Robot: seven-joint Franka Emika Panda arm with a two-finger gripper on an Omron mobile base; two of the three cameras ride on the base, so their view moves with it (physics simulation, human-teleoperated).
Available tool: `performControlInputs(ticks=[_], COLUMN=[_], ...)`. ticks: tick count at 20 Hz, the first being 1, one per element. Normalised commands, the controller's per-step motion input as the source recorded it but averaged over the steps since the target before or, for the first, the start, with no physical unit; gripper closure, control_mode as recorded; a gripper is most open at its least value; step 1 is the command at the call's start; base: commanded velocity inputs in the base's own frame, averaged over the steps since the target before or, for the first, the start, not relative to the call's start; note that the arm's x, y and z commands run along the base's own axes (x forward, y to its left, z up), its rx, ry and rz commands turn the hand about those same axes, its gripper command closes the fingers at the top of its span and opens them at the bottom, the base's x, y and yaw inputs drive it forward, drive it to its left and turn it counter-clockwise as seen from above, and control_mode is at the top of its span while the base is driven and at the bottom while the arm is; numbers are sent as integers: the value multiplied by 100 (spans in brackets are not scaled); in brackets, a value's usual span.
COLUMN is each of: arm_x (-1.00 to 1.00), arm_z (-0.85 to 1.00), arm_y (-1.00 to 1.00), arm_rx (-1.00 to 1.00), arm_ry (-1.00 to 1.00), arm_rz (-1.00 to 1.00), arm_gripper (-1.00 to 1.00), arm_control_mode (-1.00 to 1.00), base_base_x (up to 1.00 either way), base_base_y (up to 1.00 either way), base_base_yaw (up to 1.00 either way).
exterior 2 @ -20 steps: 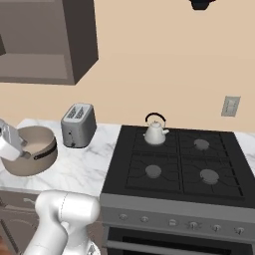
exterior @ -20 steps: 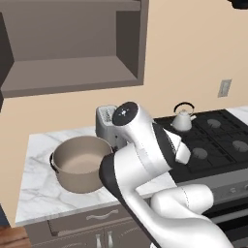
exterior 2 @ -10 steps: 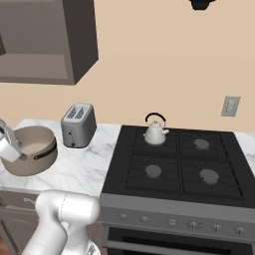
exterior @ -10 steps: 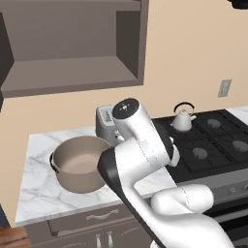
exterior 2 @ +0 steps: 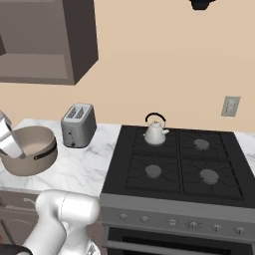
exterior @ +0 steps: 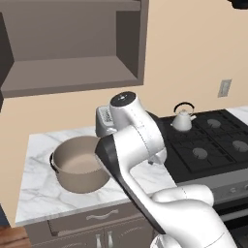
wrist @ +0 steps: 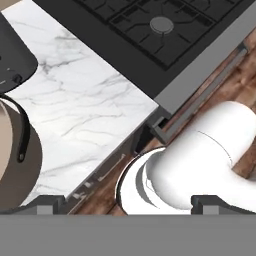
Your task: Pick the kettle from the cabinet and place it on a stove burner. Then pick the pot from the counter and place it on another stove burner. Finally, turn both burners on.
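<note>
The kettle (exterior 2: 155, 133) already stands on the rear-left burner of the cooktop (exterior 2: 174, 164), so we treat the pot (exterior: 80, 164) as the step in hand. It sits on the counter (exterior: 38, 193), left of the toaster (exterior 2: 78, 124) and well apart from the burners. The gripper (wrist: 127, 201) hangs near the pot's side with its jaws fully spread, holding nothing. We recommend closing on the rim wall (not the short dark side handle (wrist: 23, 134)), since the pot is wide, then lifting level toward a free burner (exterior 2: 153, 171).
</note>
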Motion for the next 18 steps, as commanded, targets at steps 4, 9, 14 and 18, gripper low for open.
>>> performControlInputs(ticks=[4,9,14,18], arm_x=[8,2,10,16], arm_z=[-26,-25,-21,-17], arm_y=[36,32,22,13], arm_rx=[10,9,6,2], arm_ry=[4,3,3,1], arm_rz=[5,2,0,0], arm_gripper=[-100,-100,-100,-100], arm_control_mode=[-100,-100,-100,-100], base_base_x=[0,0,0,0], base_base_y=[0,0,0,0], base_base_yaw=[0,0,0,0])
